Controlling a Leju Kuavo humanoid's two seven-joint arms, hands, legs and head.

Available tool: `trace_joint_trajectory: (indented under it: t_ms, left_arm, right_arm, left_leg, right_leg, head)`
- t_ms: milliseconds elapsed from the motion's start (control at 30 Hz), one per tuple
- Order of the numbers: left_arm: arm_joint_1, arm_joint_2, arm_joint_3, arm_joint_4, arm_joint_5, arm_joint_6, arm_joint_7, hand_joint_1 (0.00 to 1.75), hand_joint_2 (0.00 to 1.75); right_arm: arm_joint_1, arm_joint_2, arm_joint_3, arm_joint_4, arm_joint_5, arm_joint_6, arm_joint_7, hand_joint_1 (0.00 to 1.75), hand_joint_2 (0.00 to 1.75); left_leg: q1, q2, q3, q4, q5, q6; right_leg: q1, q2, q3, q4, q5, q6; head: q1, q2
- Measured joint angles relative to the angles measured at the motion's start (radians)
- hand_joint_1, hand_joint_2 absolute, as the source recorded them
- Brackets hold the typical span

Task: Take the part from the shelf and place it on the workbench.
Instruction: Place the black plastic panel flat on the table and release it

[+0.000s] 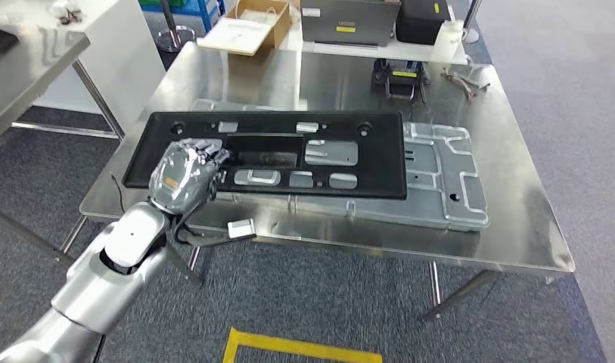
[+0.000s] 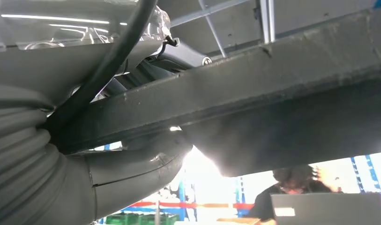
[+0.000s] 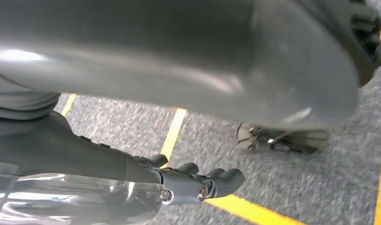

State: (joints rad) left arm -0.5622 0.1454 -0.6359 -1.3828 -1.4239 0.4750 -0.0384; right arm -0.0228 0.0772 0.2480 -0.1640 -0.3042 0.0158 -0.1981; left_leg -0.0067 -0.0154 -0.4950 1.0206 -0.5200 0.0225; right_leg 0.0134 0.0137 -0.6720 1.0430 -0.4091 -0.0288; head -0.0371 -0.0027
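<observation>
Silver and close below the head camera, my left arm reaches up to the black part [image 1: 266, 154], where my left hand [image 1: 184, 175] grips its near-left edge, fingers [image 1: 206, 151] curled over the rim, thumb beneath. It is held up above the tabletop [image 1: 508, 189], long axis running left to right, over a grey metal panel [image 1: 440, 178]. Down by the floor [image 3: 282, 187], my right hand [image 3: 188, 180] holds nothing, fingers loosely curled.
</observation>
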Motion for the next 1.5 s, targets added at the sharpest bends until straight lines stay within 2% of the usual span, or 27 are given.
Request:
trace_joint_trajectory:
  t_ms: [100, 133, 200, 267, 300, 333, 367, 433, 500, 600, 667, 700, 767, 800, 833, 867, 933, 1000, 1033, 1133, 1167, 1200, 1300, 1333, 1367, 1433, 1500]
  left_arm:
    - [-0.003, -0.004, -0.012, -0.006, 0.000, 0.000, -0.006, 1.75, 1.75]
    - [-0.006, -0.005, -0.014, -0.009, 0.000, 0.000, -0.008, 1.75, 1.75]
    - [-0.014, -0.006, -0.017, -0.012, 0.000, 0.000, -0.008, 1.75, 1.75]
    - [-0.015, -0.007, -0.023, -0.012, -0.001, -0.001, -0.010, 1.75, 1.75]
    - [-0.013, -0.007, -0.028, -0.012, -0.002, -0.001, -0.010, 1.75, 1.75]
    - [-0.009, -0.008, -0.033, -0.012, -0.002, -0.002, -0.011, 1.75, 1.75]
    - [-0.005, -0.008, -0.037, -0.013, -0.004, -0.003, -0.012, 1.75, 1.75]
    - [0.001, -0.009, -0.046, -0.016, -0.008, -0.004, -0.013, 1.75, 1.75]
    - [0.005, -0.010, -0.054, -0.021, -0.013, -0.008, -0.013, 1.75, 1.75]
    - [0.011, -0.018, -0.069, -0.028, -0.020, -0.011, -0.013, 1.75, 1.75]
    - [0.010, -0.024, -0.075, -0.030, -0.022, -0.014, -0.012, 1.75, 1.75]
    - [0.009, -0.028, -0.078, -0.031, -0.022, -0.015, -0.012, 1.75, 1.75]
    - [0.010, -0.033, -0.086, -0.031, -0.022, -0.019, -0.012, 1.75, 1.75]
    - [0.012, -0.034, -0.091, -0.031, -0.022, -0.021, -0.012, 1.75, 1.75]
    - [0.014, -0.035, -0.095, -0.031, -0.022, -0.023, -0.013, 1.75, 1.75]
    - [0.015, -0.037, -0.098, -0.031, -0.022, -0.025, -0.013, 1.75, 1.75]
    - [0.015, -0.042, -0.102, -0.031, -0.017, -0.033, -0.013, 1.75, 1.75]
    - [0.012, -0.047, -0.107, -0.029, -0.005, -0.046, -0.016, 1.75, 1.75]
    - [0.012, -0.050, -0.109, -0.027, 0.002, -0.053, -0.018, 1.75, 1.75]
    - [0.009, -0.056, -0.115, -0.025, 0.016, -0.062, -0.023, 1.75, 1.75]
    - [0.006, -0.057, -0.115, -0.025, 0.028, -0.070, -0.026, 1.75, 1.75]
    - [0.002, -0.060, -0.115, -0.023, 0.051, -0.084, -0.030, 1.75, 1.75]
    - [-0.009, -0.071, -0.115, 0.008, 0.146, -0.145, -0.061, 1.75, 1.75]
    - [-0.011, -0.076, -0.115, 0.024, 0.171, -0.157, -0.074, 1.75, 1.75]
    - [-0.013, -0.082, -0.115, 0.041, 0.192, -0.164, -0.084, 1.75, 1.75]
    - [-0.024, -0.094, -0.114, 0.074, 0.222, -0.169, -0.097, 1.75, 1.75]
    - [-0.040, -0.107, -0.112, 0.109, 0.232, -0.181, -0.089, 0.87, 1.75]
  right_arm:
    - [-0.002, 0.004, 0.000, -0.001, 0.000, 0.002, 0.001, 0.00, 0.00]
    - [-0.002, 0.006, 0.000, -0.001, 0.000, 0.003, 0.001, 0.00, 0.00]
    - [-0.005, 0.008, 0.000, -0.001, 0.000, 0.003, 0.001, 0.00, 0.00]
    - [-0.009, 0.008, 0.000, -0.002, 0.000, 0.003, 0.000, 0.00, 0.00]
    - [-0.010, 0.008, 0.000, -0.002, 0.000, 0.003, 0.000, 0.00, 0.00]
    - [-0.010, 0.008, 0.000, -0.002, 0.001, 0.003, 0.000, 0.00, 0.00]
    - [-0.010, 0.009, 0.000, -0.002, 0.001, 0.003, 0.000, 0.00, 0.00]
    - [-0.008, 0.009, 0.000, -0.001, 0.003, 0.003, 0.001, 0.00, 0.00]
    - [-0.010, 0.009, 0.000, -0.001, 0.004, 0.003, 0.002, 0.00, 0.00]
    - [-0.015, 0.009, 0.000, -0.001, 0.005, 0.003, 0.003, 0.00, 0.00]
    - [-0.017, 0.009, 0.000, -0.002, 0.005, 0.003, 0.003, 0.00, 0.00]
    - [-0.018, 0.009, 0.000, -0.002, 0.005, 0.003, 0.003, 0.00, 0.00]
    - [-0.020, 0.009, 0.000, -0.002, 0.005, 0.003, 0.003, 0.00, 0.00]
    - [-0.020, 0.009, 0.000, -0.002, 0.005, 0.003, 0.004, 0.00, 0.00]
    - [-0.020, 0.009, 0.000, -0.002, 0.005, 0.003, 0.004, 0.00, 0.00]
    - [-0.020, 0.009, 0.000, -0.001, 0.005, 0.003, 0.005, 0.00, 0.00]
    - [-0.017, 0.009, 0.000, -0.001, 0.004, 0.002, 0.008, 0.00, 0.00]
    - [-0.016, 0.009, 0.000, -0.001, 0.004, 0.002, 0.010, 0.00, 0.00]
    - [-0.017, 0.009, 0.000, -0.001, 0.004, 0.002, 0.011, 0.00, 0.00]
    - [-0.022, 0.011, 0.000, -0.002, 0.004, 0.003, 0.012, 0.00, 0.00]
    - [-0.022, 0.011, 0.000, -0.002, 0.003, 0.003, 0.012, 0.00, 0.00]
    - [-0.023, 0.011, 0.000, -0.003, 0.002, 0.003, 0.012, 0.00, 0.00]
    - [-0.025, 0.011, 0.000, -0.003, 0.001, 0.007, 0.007, 0.00, 0.00]
    - [-0.026, 0.011, 0.000, -0.003, 0.001, 0.010, 0.005, 0.00, 0.00]
    - [-0.026, 0.011, 0.000, -0.003, 0.001, 0.012, 0.003, 0.00, 0.00]
    - [-0.026, 0.012, 0.000, -0.003, 0.000, 0.014, 0.002, 0.00, 0.00]
    - [-0.027, 0.014, 0.000, -0.003, -0.002, 0.014, 0.002, 0.00, 0.00]
  left_leg:
    - [-0.003, -0.001, 0.017, 0.021, -0.009, -0.014]
    - [-0.003, 0.001, 0.011, 0.041, -0.015, -0.019]
    - [0.003, 0.006, -0.035, 0.125, -0.046, -0.030]
    - [0.010, 0.008, -0.112, 0.226, -0.091, -0.039]
    - [0.012, 0.008, -0.142, 0.249, -0.102, -0.042]
    - [0.013, 0.008, -0.158, 0.244, -0.096, -0.043]
    - [0.013, 0.008, -0.162, 0.210, -0.066, -0.041]
    - [0.010, 0.009, -0.153, 0.100, 0.042, -0.032]
    - [0.004, 0.012, -0.145, 0.028, 0.103, -0.018]
    - [0.005, 0.011, -0.127, 0.004, 0.100, 0.001]
    - [0.010, 0.010, -0.105, -0.007, 0.096, 0.012]
    - [0.011, 0.010, -0.097, -0.011, 0.093, 0.015]
    - [0.011, 0.010, -0.085, -0.013, 0.080, 0.018]
    - [0.012, 0.010, -0.077, -0.013, 0.073, 0.017]
    - [0.013, 0.010, -0.067, -0.012, 0.064, 0.016]
    - [0.014, 0.009, -0.054, -0.012, 0.054, 0.013]
    - [0.017, 0.008, -0.029, -0.012, 0.033, 0.004]
    - [0.017, 0.007, -0.013, -0.009, 0.012, -0.011]
    - [0.017, 0.007, -0.006, -0.009, 0.005, -0.019]
    - [0.018, 0.008, 0.005, 0.004, -0.006, -0.037]
    - [0.019, 0.009, -0.005, 0.029, -0.012, -0.040]
    - [0.020, 0.010, -0.027, 0.074, -0.028, -0.043]
    - [0.020, 0.010, -0.141, 0.249, -0.096, -0.046]
    - [0.019, 0.010, -0.167, 0.273, -0.100, -0.044]
    - [0.017, 0.010, -0.178, 0.263, -0.082, -0.039]
    - [0.009, 0.011, -0.159, 0.154, 0.015, -0.018]
    - [0.000, 0.011, -0.132, 0.047, 0.077, 0.005]
  right_leg:
    - [-0.005, 0.000, 0.028, -0.014, -0.006, -0.008]
    - [-0.008, -0.001, 0.040, -0.017, -0.011, -0.010]
    - [-0.010, -0.002, 0.059, -0.021, -0.021, -0.016]
    - [-0.011, -0.002, 0.073, -0.021, -0.036, -0.018]
    - [-0.011, -0.001, 0.082, -0.021, -0.044, -0.018]
    - [-0.011, 0.000, 0.093, -0.021, -0.054, -0.017]
    - [-0.011, 0.001, 0.107, -0.021, -0.065, -0.015]
    - [-0.010, 0.001, 0.133, -0.019, -0.086, -0.008]
    - [-0.009, 0.001, 0.144, -0.018, -0.101, 0.002]
    - [-0.009, 0.001, 0.153, -0.013, -0.108, 0.020]
    - [-0.012, -0.001, 0.130, 0.041, -0.124, 0.030]
    - [-0.016, -0.001, 0.098, 0.095, -0.141, 0.034]
    - [-0.023, -0.002, 0.011, 0.214, -0.186, 0.045]
    - [-0.027, -0.002, -0.024, 0.249, -0.198, 0.050]
    - [-0.030, -0.003, -0.044, 0.253, -0.192, 0.055]
    - [-0.034, -0.004, -0.048, 0.224, -0.164, 0.059]
    - [-0.039, -0.007, -0.025, 0.101, -0.060, 0.062]
    - [-0.037, -0.009, -0.006, 0.011, -0.001, 0.055]
    - [-0.034, -0.010, -0.003, -0.006, 0.007, 0.047]
    - [-0.032, -0.007, 0.015, -0.008, -0.003, 0.022]
    - [-0.033, -0.007, 0.025, -0.011, -0.007, 0.015]
    - [-0.033, -0.007, 0.034, -0.013, -0.012, 0.009]
    - [-0.026, -0.006, 0.052, -0.014, -0.028, -0.003]
    - [-0.023, -0.005, 0.058, -0.014, -0.034, -0.005]
    - [-0.019, -0.003, 0.065, -0.014, -0.039, -0.006]
    - [-0.011, -0.001, 0.081, -0.014, -0.051, -0.008]
    - [-0.006, -0.001, 0.090, -0.015, -0.059, -0.006]
  head:
    - [0.000, 0.000]
    - [0.000, 0.000]
    - [0.000, 0.000]
    - [0.000, 0.000]
    - [0.000, 0.000]
    - [0.000, 0.000]
    - [0.000, 0.000]
    - [0.000, 0.000]
    - [0.001, 0.000]
    - [0.001, 0.000]
    - [0.001, 0.000]
    - [0.002, 0.000]
    - [0.002, 0.000]
    - [0.002, 0.000]
    - [0.002, 0.000]
    - [0.002, 0.000]
    - [0.002, 0.000]
    - [0.002, 0.000]
    - [0.002, 0.000]
    - [0.001, 0.000]
    - [0.001, 0.000]
    - [0.001, 0.000]
    - [0.001, 0.000]
    - [0.001, 0.000]
    - [0.001, 0.000]
    - [0.001, 0.000]
    - [0.002, 0.000]
